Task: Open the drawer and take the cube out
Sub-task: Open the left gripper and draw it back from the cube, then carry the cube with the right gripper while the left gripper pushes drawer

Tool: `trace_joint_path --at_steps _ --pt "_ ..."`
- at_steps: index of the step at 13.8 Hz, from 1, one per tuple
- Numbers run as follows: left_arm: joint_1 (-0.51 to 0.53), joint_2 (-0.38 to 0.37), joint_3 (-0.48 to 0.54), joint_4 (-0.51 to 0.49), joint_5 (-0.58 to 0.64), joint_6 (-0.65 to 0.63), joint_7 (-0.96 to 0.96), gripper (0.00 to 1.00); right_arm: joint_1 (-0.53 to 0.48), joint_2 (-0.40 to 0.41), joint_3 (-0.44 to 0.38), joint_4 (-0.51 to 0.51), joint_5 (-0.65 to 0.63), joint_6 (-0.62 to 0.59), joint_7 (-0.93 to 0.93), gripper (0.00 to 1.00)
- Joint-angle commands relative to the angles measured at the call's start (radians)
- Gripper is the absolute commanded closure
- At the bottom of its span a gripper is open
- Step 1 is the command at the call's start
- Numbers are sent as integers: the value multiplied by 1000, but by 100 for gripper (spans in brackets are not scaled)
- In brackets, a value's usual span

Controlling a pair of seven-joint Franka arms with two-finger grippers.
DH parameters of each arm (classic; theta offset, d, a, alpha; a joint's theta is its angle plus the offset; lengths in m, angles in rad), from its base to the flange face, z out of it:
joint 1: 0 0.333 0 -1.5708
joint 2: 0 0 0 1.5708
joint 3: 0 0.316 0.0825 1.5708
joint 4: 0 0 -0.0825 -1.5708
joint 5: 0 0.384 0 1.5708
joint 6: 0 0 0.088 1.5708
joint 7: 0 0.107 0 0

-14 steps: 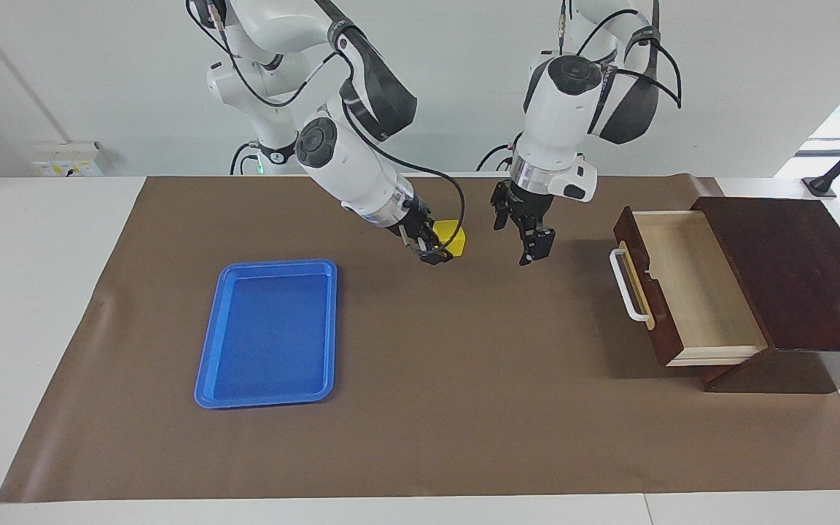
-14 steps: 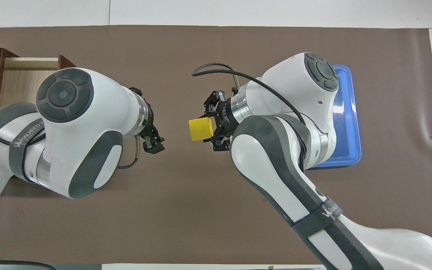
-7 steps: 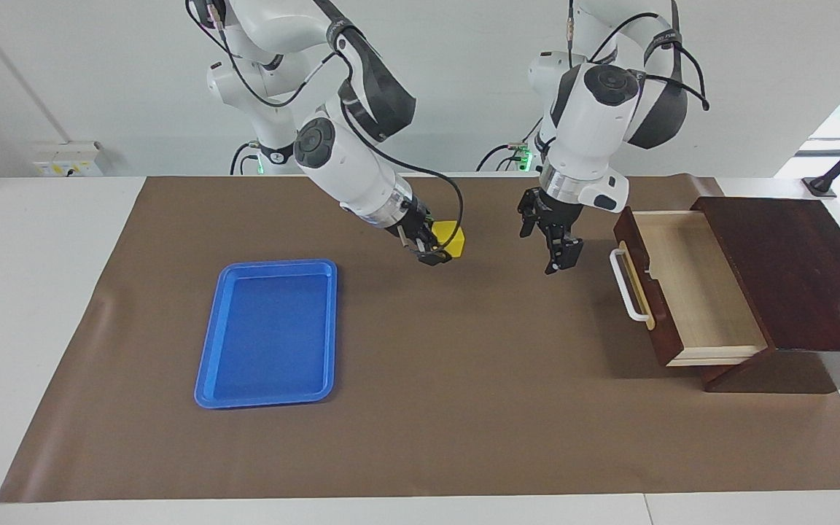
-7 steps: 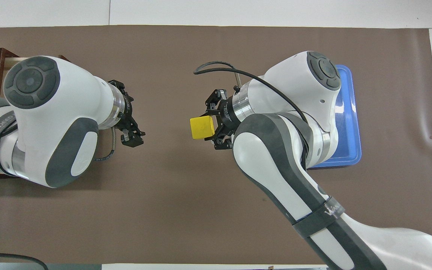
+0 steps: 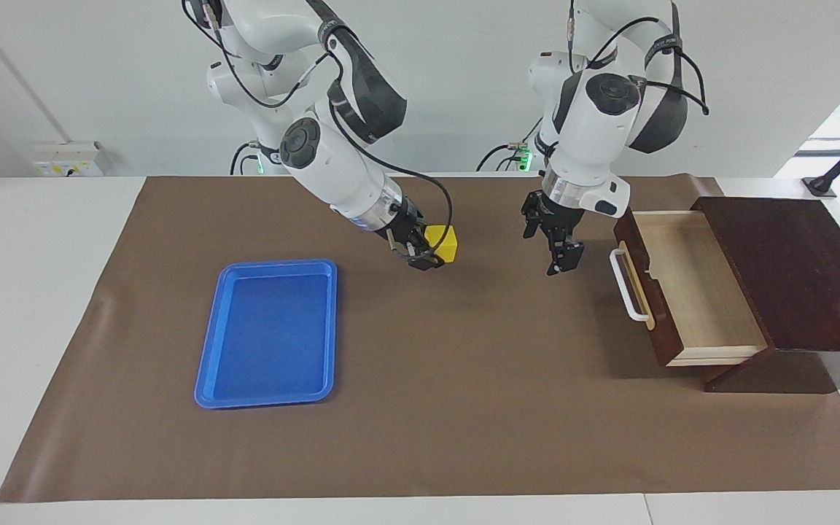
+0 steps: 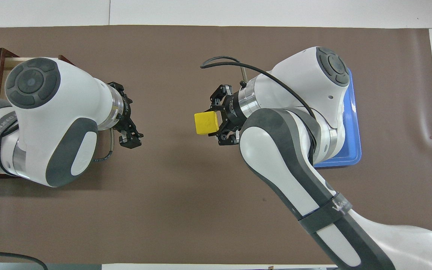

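Facing view: a white counter under a brown mat, a pale wall above. The drawer stands open at the left arm's end; a blue tray lies toward the right arm's end. The right pincer is clenched on the cube over the mat. The left pincer hangs released beside the drawer.

Overhead view: the cube shows mid-mat in the right pincer; the left pincer is empty.

From above, the right gripper clamps the yellow cube over the brown mat, with the blue tray partly hidden under its arm. The left gripper hangs empty, fingers apart, over the mat just beside the drawer at the left arm's end.
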Motion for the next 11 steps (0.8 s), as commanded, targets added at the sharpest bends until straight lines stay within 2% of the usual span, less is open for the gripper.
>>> trace_joint_path --at_steps 1,9,11 --pt "16 -38 -9 -49 10 26 15 0 -25 18 6 31 0 -12 12 100" --pt "19 -35 -7 -83 12 26 131 0 -99 27 4 80 -6 -65 10 100" --pt "46 -32 -6 -104 15 25 192 0 -107 29 4 84 -9 -65 9 100"
